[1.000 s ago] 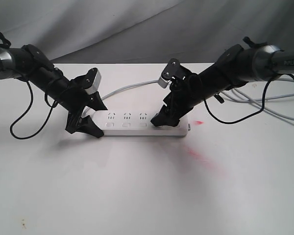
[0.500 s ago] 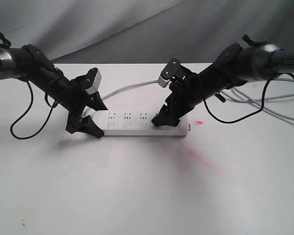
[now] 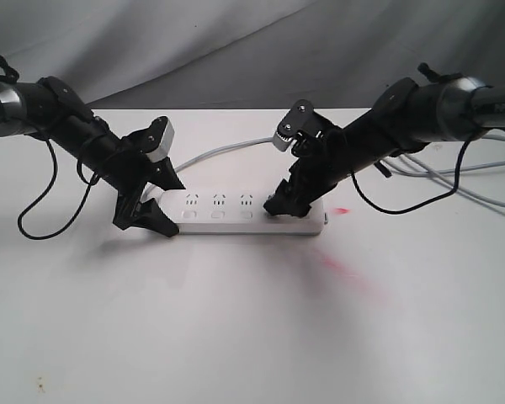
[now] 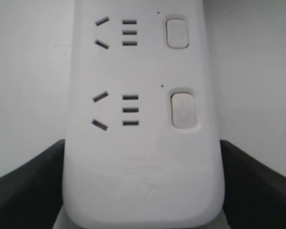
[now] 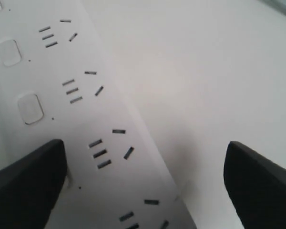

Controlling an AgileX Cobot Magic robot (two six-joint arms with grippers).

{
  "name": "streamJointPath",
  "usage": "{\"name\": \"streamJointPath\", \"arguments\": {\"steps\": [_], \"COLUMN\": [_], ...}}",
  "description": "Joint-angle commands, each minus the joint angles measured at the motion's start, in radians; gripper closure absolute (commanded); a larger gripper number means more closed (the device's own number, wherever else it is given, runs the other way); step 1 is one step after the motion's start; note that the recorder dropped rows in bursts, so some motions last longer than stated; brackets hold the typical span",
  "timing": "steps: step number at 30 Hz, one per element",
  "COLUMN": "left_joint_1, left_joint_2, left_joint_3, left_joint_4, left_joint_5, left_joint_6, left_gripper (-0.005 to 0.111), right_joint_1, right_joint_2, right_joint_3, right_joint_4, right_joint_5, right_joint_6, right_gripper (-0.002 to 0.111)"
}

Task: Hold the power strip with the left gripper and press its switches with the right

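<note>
The white power strip (image 3: pixel 236 210) lies across the table, its thin grey cord (image 3: pixel 227 150) running to the back. My left gripper (image 3: pixel 170 206) is shut on the strip's left end. In the left wrist view both black fingers (image 4: pixel 28 191) press against the sides of the strip (image 4: pixel 143 143), and two switches (image 4: pixel 183 109) show beyond them. My right gripper (image 3: pixel 288 198) hangs open over the right part of the strip. One finger (image 5: pixel 24 186) sits on the switch row and hides a button. Three other switches (image 5: pixel 30 109) show further along the strip (image 5: pixel 109 181).
Grey and black cables (image 3: pixel 454 181) trail over the table at the back right. A faint red smear (image 3: pixel 345 269) marks the white table (image 3: pixel 236 337) in front of the strip's right end. A grey cloth hangs behind.
The right forearm has shifted slightly to the right, and its fingertips have too. The left arm and the strip have not moved.
</note>
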Motion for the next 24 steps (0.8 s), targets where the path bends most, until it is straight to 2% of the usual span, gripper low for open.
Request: {"name": "streamJointPath", "arguments": {"steps": [1, 13, 24], "left_joint_1": [-0.003, -0.003, -0.003], "left_joint_2": [-0.002, -0.002, -0.002], "left_joint_3": [-0.002, -0.002, -0.002], "left_joint_4": [0.007, 0.007, 0.007], "left_joint_5": [0.009, 0.009, 0.009], "left_joint_6": [-0.007, -0.007, -0.007], "left_gripper": [0.081, 0.081, 0.081], "right_joint_1": [-0.012, -0.016, -0.129], "right_joint_2": [-0.023, -0.119, -0.122], "right_joint_3": [0.029, 0.029, 0.029], "right_joint_4": [-0.077, -0.01, 0.072], "right_joint_5": [-0.04, 0.005, 0.134], "right_joint_6": [-0.057, -0.087, -0.159], "right_gripper": [0.027, 0.027, 0.027]}}
